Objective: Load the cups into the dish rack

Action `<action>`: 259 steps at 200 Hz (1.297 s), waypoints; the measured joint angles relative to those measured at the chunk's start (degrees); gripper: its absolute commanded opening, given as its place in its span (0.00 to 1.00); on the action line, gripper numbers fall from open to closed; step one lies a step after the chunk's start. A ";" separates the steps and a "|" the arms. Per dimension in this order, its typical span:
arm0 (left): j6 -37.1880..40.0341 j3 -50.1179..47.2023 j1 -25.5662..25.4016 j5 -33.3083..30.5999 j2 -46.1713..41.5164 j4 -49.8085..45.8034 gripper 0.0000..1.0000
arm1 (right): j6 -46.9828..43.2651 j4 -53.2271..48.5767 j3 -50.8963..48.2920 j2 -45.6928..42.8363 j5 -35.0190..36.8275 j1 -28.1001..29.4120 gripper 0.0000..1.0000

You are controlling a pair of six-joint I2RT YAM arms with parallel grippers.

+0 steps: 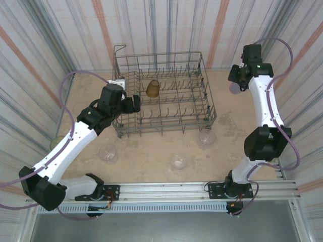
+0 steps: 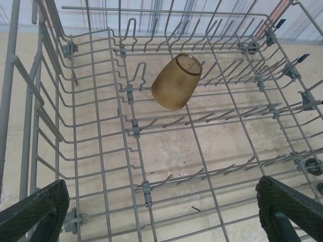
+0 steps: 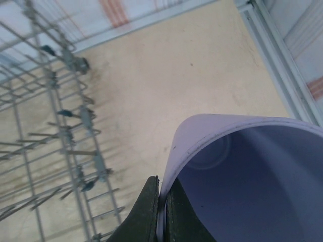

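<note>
Amber cup (image 2: 176, 81) leans inside the rack (image 1: 171, 113), my left gripper (image 1: 132, 103) gapes empty at its left end, and my right gripper (image 3: 162, 191) pinches the lavender cup (image 3: 242, 171) right of it.

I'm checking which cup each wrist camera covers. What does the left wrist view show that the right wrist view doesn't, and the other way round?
Left wrist view adds: the amber cup, tilted among the tines inside the dish rack, with the left gripper open above the rack floor. Right wrist view adds: the lavender cup, its wall pinched at the rim by the shut right gripper, beside the dish rack and above the table. Shared: the dish rack's grey wires and the beige table.
</note>
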 measured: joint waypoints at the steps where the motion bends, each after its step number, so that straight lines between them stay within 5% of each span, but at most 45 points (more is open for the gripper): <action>1: -0.02 0.00 0.00 -0.07 0.00 -0.07 0.99 | 0.02 0.00 0.00 -0.15 -0.17 0.13 0.00; 108: -0.66 0.07 0.00 -0.02 0.00 -1.79 0.99 | 2.49 1.99 1.86 -5.40 -6.82 10.10 0.00; 259: -6.43 4.59 0.76 6.29 0.42 -3.04 0.99 | 13.40 19.98 -17.92 -11.67 -25.33 14.08 0.00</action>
